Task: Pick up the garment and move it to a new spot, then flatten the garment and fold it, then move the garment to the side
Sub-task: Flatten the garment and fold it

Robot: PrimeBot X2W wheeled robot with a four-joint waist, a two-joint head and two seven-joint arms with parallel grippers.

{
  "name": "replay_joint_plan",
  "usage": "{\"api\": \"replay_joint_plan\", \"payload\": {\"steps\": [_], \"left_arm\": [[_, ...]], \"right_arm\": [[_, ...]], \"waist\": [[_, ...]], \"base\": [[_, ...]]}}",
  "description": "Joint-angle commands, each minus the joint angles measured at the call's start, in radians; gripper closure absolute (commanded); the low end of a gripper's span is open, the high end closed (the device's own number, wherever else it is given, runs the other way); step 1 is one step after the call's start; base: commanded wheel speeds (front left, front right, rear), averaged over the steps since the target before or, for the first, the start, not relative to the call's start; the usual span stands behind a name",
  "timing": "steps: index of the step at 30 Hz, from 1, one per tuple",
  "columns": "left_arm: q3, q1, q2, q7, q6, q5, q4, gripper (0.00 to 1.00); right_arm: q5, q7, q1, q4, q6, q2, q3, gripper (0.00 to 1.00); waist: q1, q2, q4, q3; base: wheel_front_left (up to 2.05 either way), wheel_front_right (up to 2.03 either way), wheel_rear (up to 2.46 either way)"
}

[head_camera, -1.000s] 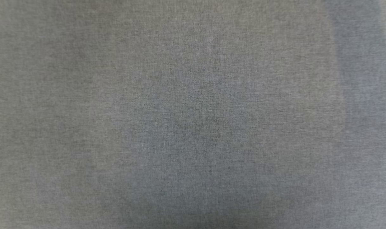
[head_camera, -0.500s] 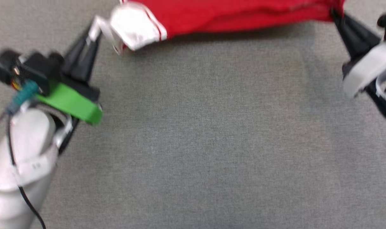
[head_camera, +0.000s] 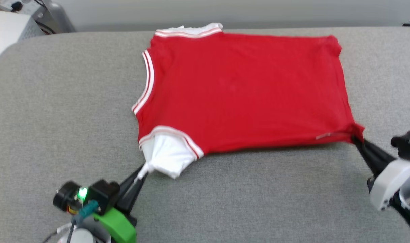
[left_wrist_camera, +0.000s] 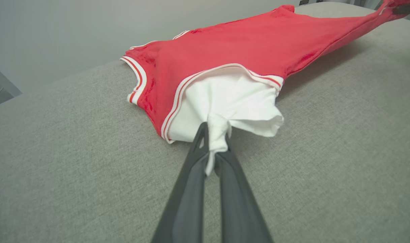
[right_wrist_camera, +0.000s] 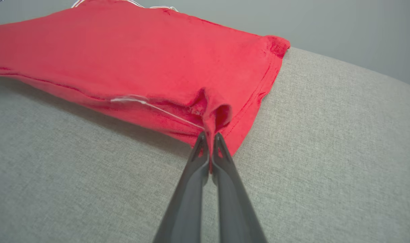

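Note:
The garment, a red jersey with white sleeves and striped trim, lies spread on the grey cloth surface, plain red side up. Its near edge is stretched between my two grippers and hangs slightly off the cloth. My left gripper is shut on the bunched tip of the near white sleeve, seen close at the left gripper. My right gripper is shut on the near red hem corner, where the fabric puckers at the right gripper. The garment lies smooth beyond it.
The grey cloth surface has a rounded far-left corner, and its far edge runs just behind the garment's far sleeve. A white box and dark cables sit beyond that corner. A pale wall backs the scene.
The head camera has tilted up from bare grey cloth, bringing the whole garment and both grippers into view. Both grippers stay shut on the sleeve and hem corner.

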Motion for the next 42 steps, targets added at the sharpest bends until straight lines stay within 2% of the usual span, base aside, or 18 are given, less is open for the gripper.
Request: {"api": "replay_joint_plan", "payload": {"steps": [1,13,20,24,32,42], "left_arm": [[0.0,0.038,-0.003,-0.006,0.001,0.001,0.007,1.0],[0.017,0.348,-0.054,-0.006,0.041,-0.057,0.008,1.0],[-0.004,0.397,-0.048,0.006,0.029,-0.078,0.005,1.0],[0.006,0.347,-0.044,0.003,0.031,-0.061,-0.003,1.0],[0.007,0.156,-0.008,0.001,0.007,-0.012,-0.003,1.0],[-0.072,-0.155,0.037,0.02,-0.014,-0.014,0.11,1.0]], "right_arm": [[-0.007,0.007,0.045,-0.013,-0.001,0.004,-0.013,1.0],[-0.086,0.062,0.432,-0.106,-0.001,0.06,-0.196,1.0],[-0.114,0.096,0.545,-0.141,-0.001,0.108,-0.257,1.0],[-0.112,0.098,0.546,-0.163,-0.001,0.145,-0.303,1.0],[-0.097,0.11,0.485,-0.223,-0.001,0.163,-0.374,1.0],[-0.08,0.152,0.321,-0.239,-0.001,0.176,-0.363,1.0]], "waist": [[0.0002,0.0,0.015,-0.059],[0.0002,0.0,0.014,-0.154],[0.0002,0.0,0.023,-0.16],[0.0002,0.0,0.026,-0.156],[0.0002,0.0,0.006,-0.117],[0.0002,0.0,-0.045,-0.011]], "base": [[0.0,0.0,0.0],[0.0,0.0,0.0],[0.0,0.0,0.0],[0.0,0.0,0.0],[0.0,0.0,0.0],[0.0,0.0,0.0]]}}
